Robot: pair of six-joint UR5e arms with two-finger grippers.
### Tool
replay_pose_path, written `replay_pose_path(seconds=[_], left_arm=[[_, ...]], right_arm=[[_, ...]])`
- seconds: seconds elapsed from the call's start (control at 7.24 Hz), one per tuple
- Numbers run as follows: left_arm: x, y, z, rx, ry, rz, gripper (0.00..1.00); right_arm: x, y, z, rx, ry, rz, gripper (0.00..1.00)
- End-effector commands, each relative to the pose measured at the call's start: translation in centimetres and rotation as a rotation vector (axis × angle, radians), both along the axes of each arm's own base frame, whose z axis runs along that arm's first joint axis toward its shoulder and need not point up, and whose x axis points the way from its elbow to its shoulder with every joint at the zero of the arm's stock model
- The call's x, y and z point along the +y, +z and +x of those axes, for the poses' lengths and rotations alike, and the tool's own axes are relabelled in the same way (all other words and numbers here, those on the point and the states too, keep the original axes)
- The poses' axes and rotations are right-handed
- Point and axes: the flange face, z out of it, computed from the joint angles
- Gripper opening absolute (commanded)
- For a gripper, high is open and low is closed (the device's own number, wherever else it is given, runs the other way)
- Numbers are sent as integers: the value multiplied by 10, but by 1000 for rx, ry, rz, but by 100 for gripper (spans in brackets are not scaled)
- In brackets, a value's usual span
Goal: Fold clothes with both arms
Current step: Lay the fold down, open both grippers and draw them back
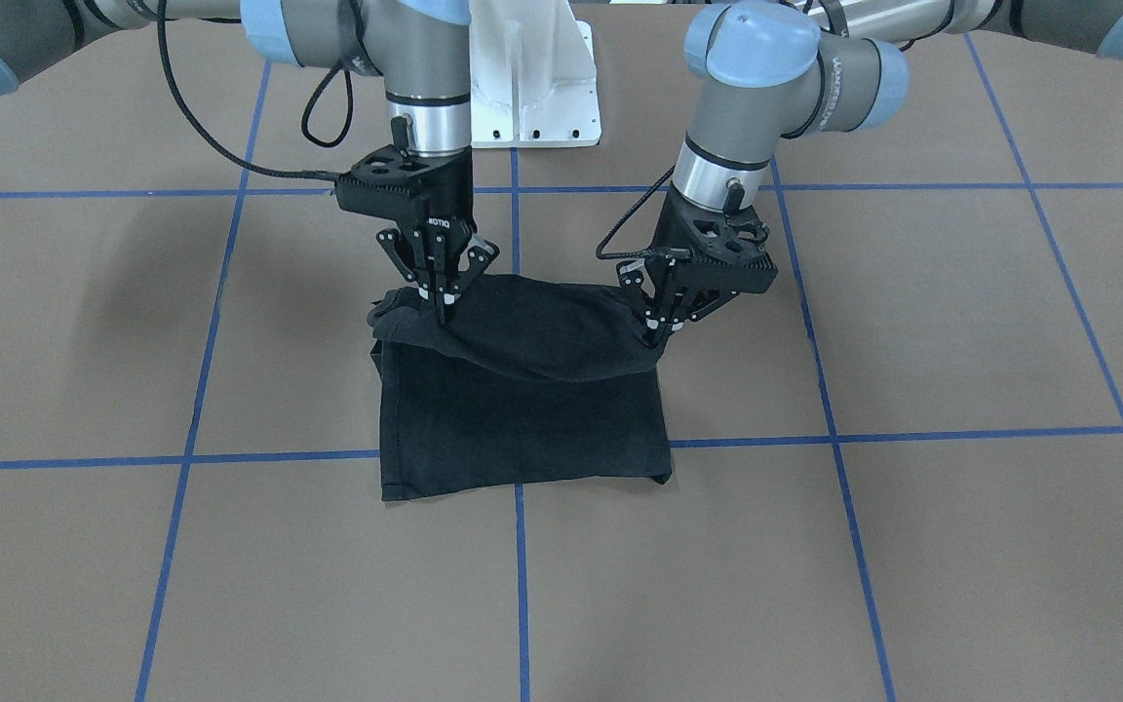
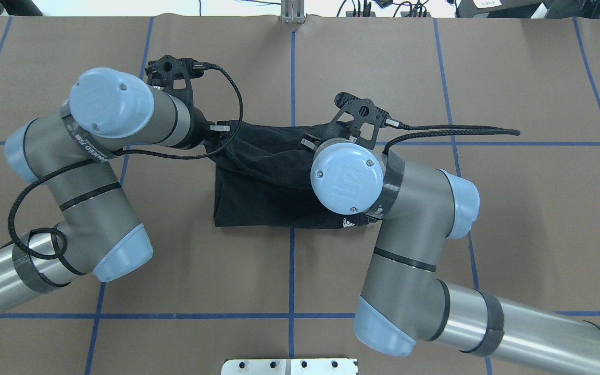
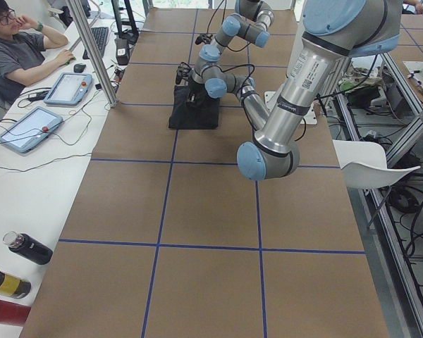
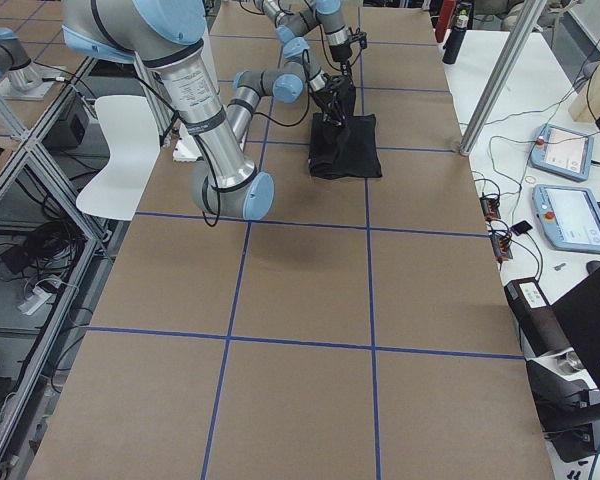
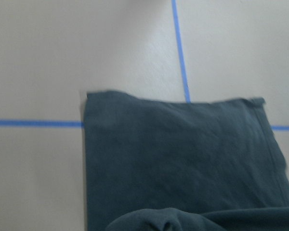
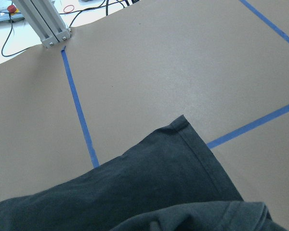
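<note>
The black T-shirt (image 1: 522, 429) lies folded into a rectangle on the brown table. Its edge nearest the robot is lifted into a sagging roll (image 1: 542, 336) between the two grippers. My left gripper (image 1: 654, 330) is shut on the roll's end at the right of the front-facing view. My right gripper (image 1: 442, 307) is shut on the other end. From overhead the shirt (image 2: 258, 182) shows a small white logo (image 2: 345, 223) by my right wrist. The chest graphic is hidden. The left wrist view shows the flat part (image 5: 183, 159), and the right wrist view shows a hemmed corner (image 6: 183, 130).
Blue tape lines (image 1: 522, 585) grid the table. The white pedestal base (image 1: 532, 88) stands behind the shirt. An operator (image 3: 14, 56) sits at a side bench with tablets (image 3: 25, 128) and bottles (image 3: 28, 248). An aluminium post (image 6: 41, 21) stands at the table's far edge.
</note>
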Motion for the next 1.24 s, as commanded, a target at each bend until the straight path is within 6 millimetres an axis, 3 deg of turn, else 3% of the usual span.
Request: replay_pose_path(seconds=[0.0, 0.41, 0.69, 1.11], left_arm=[[-15, 3, 12, -22, -6, -7, 0], [-28, 19, 25, -56, -24, -18, 0], [-45, 32, 48, -61, -24, -22, 0], [-55, 44, 57, -81, -31, -30, 0]], right_arm=[[-47, 19, -19, 15, 17, -1, 0], [-69, 24, -34, 27, 22, -1, 0], [-78, 26, -44, 27, 5, -2, 0], [-104, 42, -37, 34, -24, -16, 0]])
